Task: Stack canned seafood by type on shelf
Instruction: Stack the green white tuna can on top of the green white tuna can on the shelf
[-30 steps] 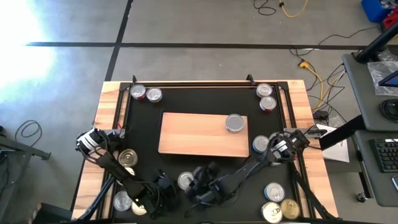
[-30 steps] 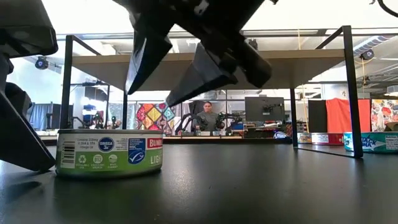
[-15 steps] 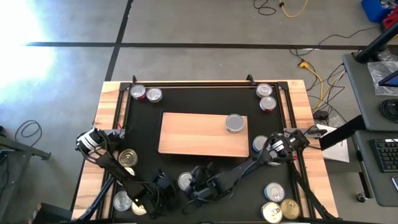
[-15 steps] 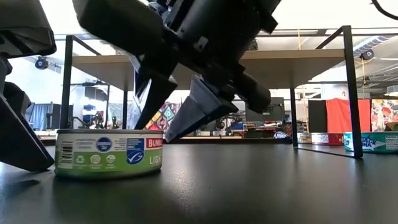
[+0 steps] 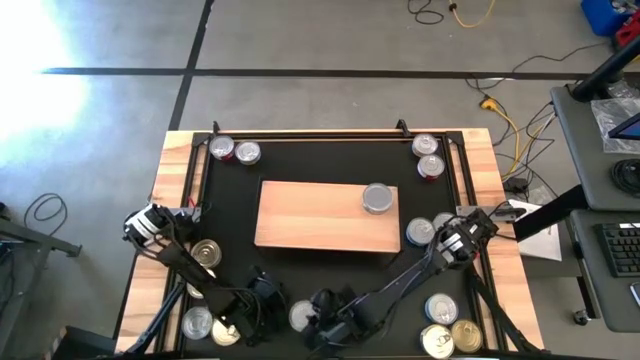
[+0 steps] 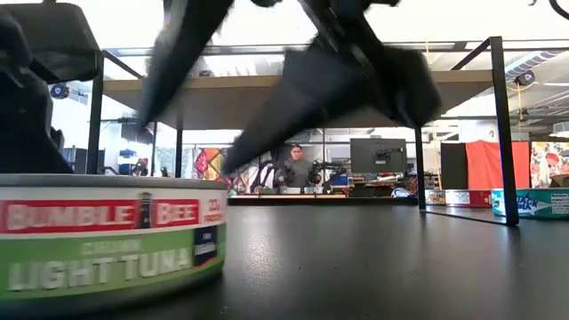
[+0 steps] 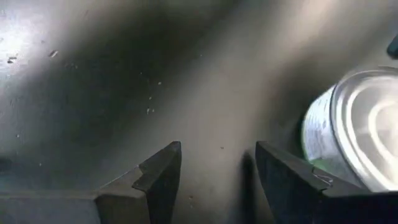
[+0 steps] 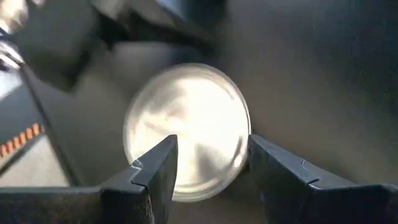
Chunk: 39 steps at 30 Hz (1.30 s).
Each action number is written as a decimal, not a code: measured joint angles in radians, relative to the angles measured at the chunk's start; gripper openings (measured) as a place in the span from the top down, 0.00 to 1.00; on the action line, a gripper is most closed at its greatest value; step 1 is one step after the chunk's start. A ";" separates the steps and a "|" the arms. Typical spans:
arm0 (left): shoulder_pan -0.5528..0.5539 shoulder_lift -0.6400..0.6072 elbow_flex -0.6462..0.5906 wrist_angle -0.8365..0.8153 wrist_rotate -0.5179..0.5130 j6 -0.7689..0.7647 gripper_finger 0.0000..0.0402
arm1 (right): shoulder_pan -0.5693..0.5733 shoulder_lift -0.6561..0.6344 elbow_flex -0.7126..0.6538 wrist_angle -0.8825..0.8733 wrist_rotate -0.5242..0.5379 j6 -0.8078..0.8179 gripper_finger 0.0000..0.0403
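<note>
Now the tin (image 5: 301, 316) that the right arm is after sits much closer to the front edge of the black mat (image 5: 330, 165) than it did a second ago. In the low view its green and red label (image 6: 107, 236) fills the corner where it was a small can before. The right gripper (image 5: 322, 322) has followed it forward and come down over it. In the right wrist view the silver lid (image 8: 186, 124) lies directly ahead of that gripper (image 8: 211, 146), just beyond the fingertips and centred on the gap between them. The fingers stand apart, one to either side of the lid, and nothing shows them pressing on the tin's wall, so the tin looks unheld, though blur makes contact hard to judge.

The left gripper (image 5: 250, 312) waits close by with its fingers (image 7: 158, 171) spread over bare mat. The same tin lies just off the outer side of one finger, not between them.

Judging from this, the pick is only being lined up. The shelf (image 5: 320, 215), well ahead of both grippers, carries a single tin (image 5: 377, 198), so most of the stacking remains.
</note>
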 joint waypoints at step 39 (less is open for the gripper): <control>-0.147 0.028 0.035 0.207 0.172 0.230 0.52 | 0.123 -0.181 0.018 -0.362 -0.230 -0.183 0.04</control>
